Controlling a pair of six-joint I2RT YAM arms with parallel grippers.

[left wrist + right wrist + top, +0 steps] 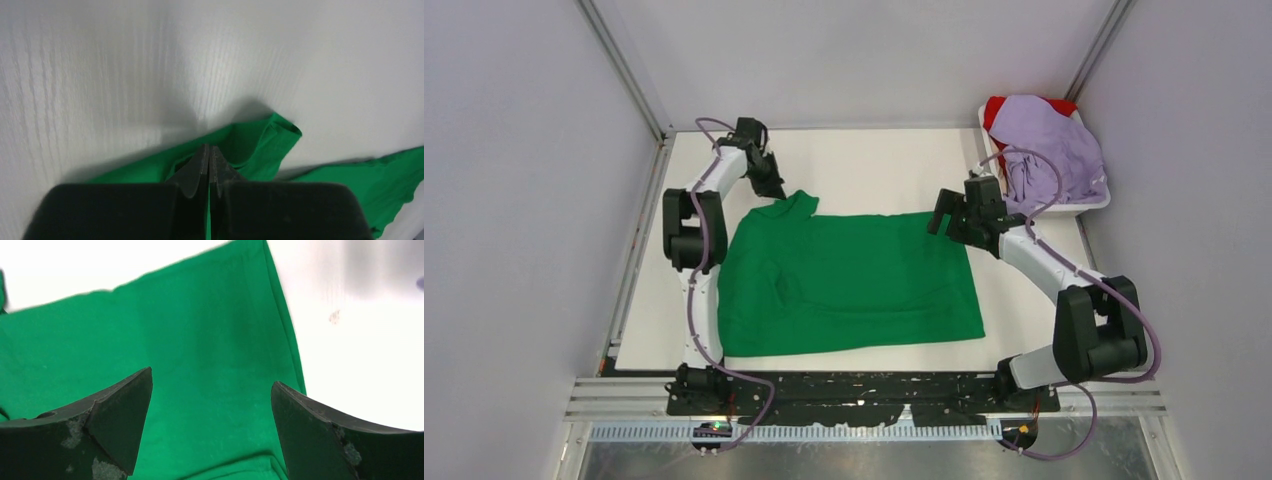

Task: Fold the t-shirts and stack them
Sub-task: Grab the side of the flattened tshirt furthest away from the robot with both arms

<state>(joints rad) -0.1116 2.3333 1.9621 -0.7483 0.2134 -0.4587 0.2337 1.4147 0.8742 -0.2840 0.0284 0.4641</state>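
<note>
The green t-shirt (854, 280) lies spread flat in the middle of the white table (874, 170). Its long side runs left to right and its near hem lies close to the table's near edge. The cloth is mostly smooth, with a few soft creases toward the left side. At the shirt's far left corner a short sleeve (799, 205) pokes out toward the table's far edge.

The left pincer (774, 190) is down at that sleeve. In the left wrist view its two black fingers (200, 167) are pressed together, with a thin strip of the green cloth beneath showing between them, but it holds nothing. The sleeve's hemmed end (280, 131) bunches up just past the tips.

The right pincer (939, 222) sits over the shirt's far right corner. Its jaws stand wide apart, and in the right wrist view there is only flat green cloth between the fingers (120, 410). Nothing is gripped.

In the table's far right corner sits a white tray (1084, 207). A crumpled lavender t-shirt (1049, 145) is heaped in it, on top of a red t-shirt (996, 108) that shows only at the tray's far side.
</note>
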